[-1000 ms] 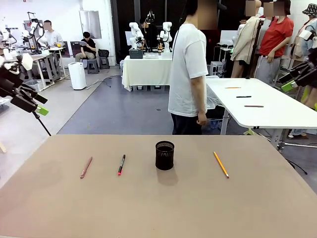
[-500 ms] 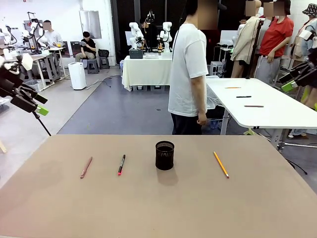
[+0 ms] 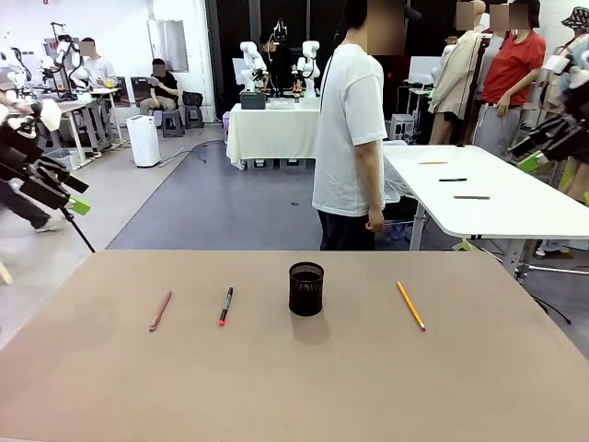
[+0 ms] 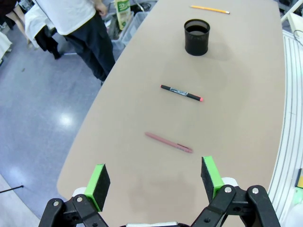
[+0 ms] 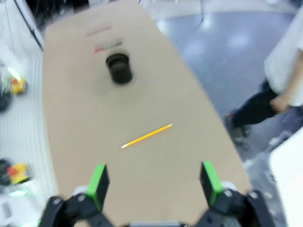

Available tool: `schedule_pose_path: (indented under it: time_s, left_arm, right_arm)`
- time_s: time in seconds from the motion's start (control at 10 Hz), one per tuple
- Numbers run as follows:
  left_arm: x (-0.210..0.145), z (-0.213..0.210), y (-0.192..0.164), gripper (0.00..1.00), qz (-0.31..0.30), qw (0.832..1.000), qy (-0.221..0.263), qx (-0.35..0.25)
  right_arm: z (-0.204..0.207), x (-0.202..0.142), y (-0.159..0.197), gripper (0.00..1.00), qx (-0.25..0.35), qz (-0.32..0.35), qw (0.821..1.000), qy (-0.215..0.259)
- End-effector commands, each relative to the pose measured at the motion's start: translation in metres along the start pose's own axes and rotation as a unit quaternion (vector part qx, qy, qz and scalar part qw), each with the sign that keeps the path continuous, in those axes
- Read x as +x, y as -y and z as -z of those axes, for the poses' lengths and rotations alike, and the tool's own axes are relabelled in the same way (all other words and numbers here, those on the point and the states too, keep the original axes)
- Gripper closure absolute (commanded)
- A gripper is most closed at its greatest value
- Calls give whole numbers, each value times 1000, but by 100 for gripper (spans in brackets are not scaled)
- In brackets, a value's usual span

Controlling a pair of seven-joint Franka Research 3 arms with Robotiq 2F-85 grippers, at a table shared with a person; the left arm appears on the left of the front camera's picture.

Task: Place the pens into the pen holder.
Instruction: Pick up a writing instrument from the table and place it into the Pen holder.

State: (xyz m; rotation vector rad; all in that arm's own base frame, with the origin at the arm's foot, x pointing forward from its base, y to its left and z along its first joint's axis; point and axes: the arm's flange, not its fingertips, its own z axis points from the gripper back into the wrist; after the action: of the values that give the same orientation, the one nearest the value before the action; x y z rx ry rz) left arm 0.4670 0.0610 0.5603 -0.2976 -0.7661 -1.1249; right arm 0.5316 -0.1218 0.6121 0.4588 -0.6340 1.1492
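Over the last second nothing on the table [image 3: 110,387] had moved. The 3 pens lay flat, the brown pen [image 3: 160,311] and black pen [image 3: 225,305] left of the holder [image 3: 306,288] and the pencil [image 3: 410,305] to its right, none inside. The left gripper [image 4: 154,177] and right gripper [image 5: 152,182] stayed high off the table's ends, jaws wide and empty; the right wrist view was blurred, so that arm was probably starting to move, with every pen still to place.

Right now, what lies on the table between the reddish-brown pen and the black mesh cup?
A black pen with a pink-red tip, apart from both the reddish-brown pen and the mesh cup, in the front view.
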Motion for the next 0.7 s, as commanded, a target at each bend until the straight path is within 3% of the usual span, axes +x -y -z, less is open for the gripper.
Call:
schedule_pose_path:
  time_s: [0.0,0.2,0.3,0.5,0.6]
  left_arm:
    - [0,-2,2,0,1,1000,4,-2]
    - [0,-2,2,0,1,1000,4,-2]
    - [0,-2,2,0,1,1000,4,-2]
    - [0,-2,2,0,1,1000,4,-2]
    - [0,-2,2,0,1,1000,4,-2]
  right_arm:
    - [25,62,-48,0,28,16,994,-109]
    - [85,107,-85,0,-39,78,962,-259]
    - [109,122,-93,0,-48,110,959,-257]
    - [181,123,-114,0,-91,159,918,-351]
    - [212,112,-106,0,-100,175,905,-374]
